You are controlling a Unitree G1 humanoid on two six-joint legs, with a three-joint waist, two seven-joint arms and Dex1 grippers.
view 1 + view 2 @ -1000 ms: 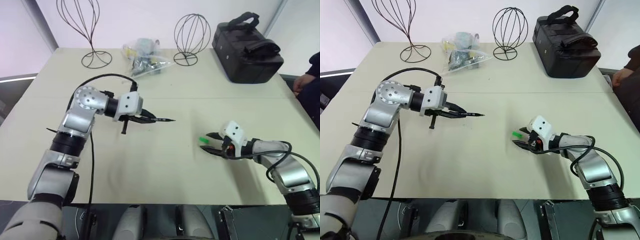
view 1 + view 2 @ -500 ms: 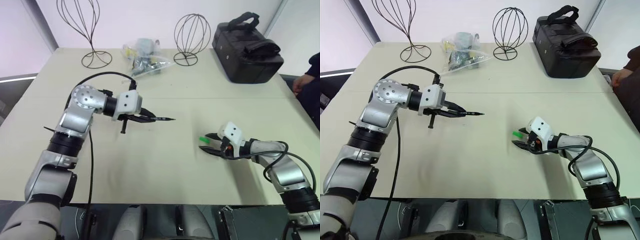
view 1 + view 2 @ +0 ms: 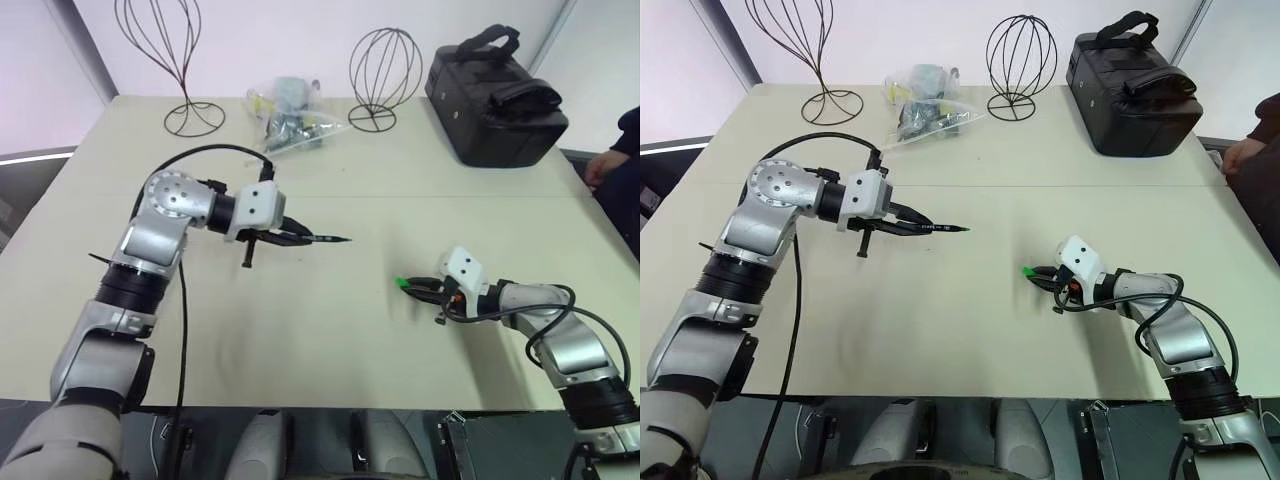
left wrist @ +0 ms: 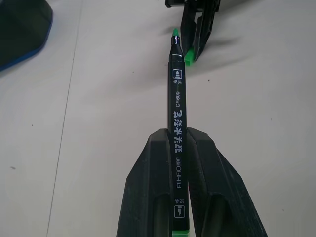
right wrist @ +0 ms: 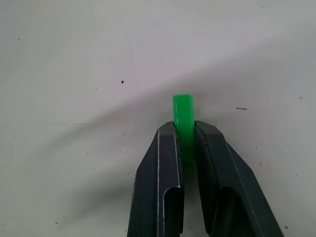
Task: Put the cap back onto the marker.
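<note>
- Left gripper (image 4: 180,143): I have its jaws clenched on the marker (image 4: 177,106), held off the surface (image 3: 330,330) with the green nib aimed across at the right arm
- Right gripper (image 5: 183,129): its jaws are clamped on the cap (image 5: 182,116), low at the surface and well apart from the marker; whether the cap is lifted clear I cannot tell
- Step in hand, as I judge it: lift the cap, then line it up with the nib; I cannot tell which end of the cap is the open one, so I would check that, bring the two axes into one line before closing the gap, and push straight along the marker, since a slanted approach could pry the small cap out of its shallow pinch
- Containers: a clear plastic bag (image 3: 290,115) at the far side holds mixed small items that I cannot identify; a black case (image 3: 495,95) stands shut at the far right, contents hidden
- Two wire stands (image 3: 383,70) also stand at the far edge
</note>
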